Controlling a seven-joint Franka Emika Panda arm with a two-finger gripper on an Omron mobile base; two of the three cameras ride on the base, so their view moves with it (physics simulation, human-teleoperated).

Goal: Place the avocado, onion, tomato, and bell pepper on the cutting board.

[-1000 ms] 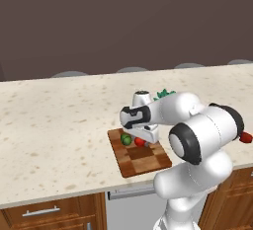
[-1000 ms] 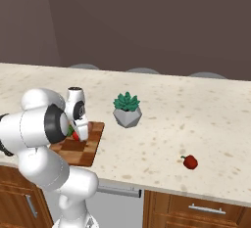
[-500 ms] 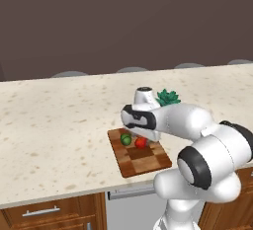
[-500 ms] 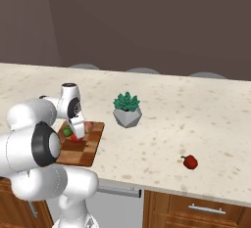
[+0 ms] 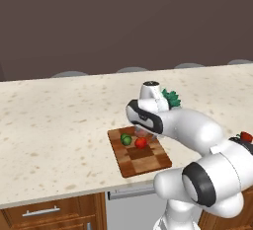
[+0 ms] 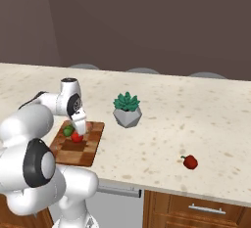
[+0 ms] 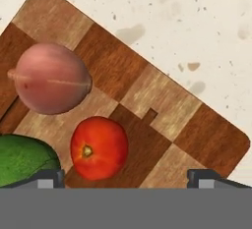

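Observation:
The checkered wooden cutting board [image 7: 162, 110] lies on the counter near its front edge [image 5: 148, 162] [image 6: 86, 153]. On it rest the dull pinkish onion [image 7: 50, 78], the bright red tomato [image 7: 99, 147] [image 5: 141, 142] [image 6: 77, 137] and the dark green avocado [image 7: 24, 158] [image 5: 126, 139] [image 6: 67, 131]. My gripper [image 7: 125, 179] [image 5: 147, 134] [image 6: 80, 129] hovers just above the board, open, its fingertips [image 7: 47, 178] wide apart with the tomato lying free below them. The bell pepper [image 6: 189, 162] [image 5: 245, 136] lies alone on the counter far to the right.
A teal spiky plant in a grey pot [image 6: 127, 110] [image 5: 170, 98] stands just right of and behind the board. The speckled counter runs wide to both sides; wooden drawers [image 6: 196, 207] sit below its front edge.
The jaws have opened and the tomato now lies loose on the board beside the avocado. The arm's elbow has swung out to the right.

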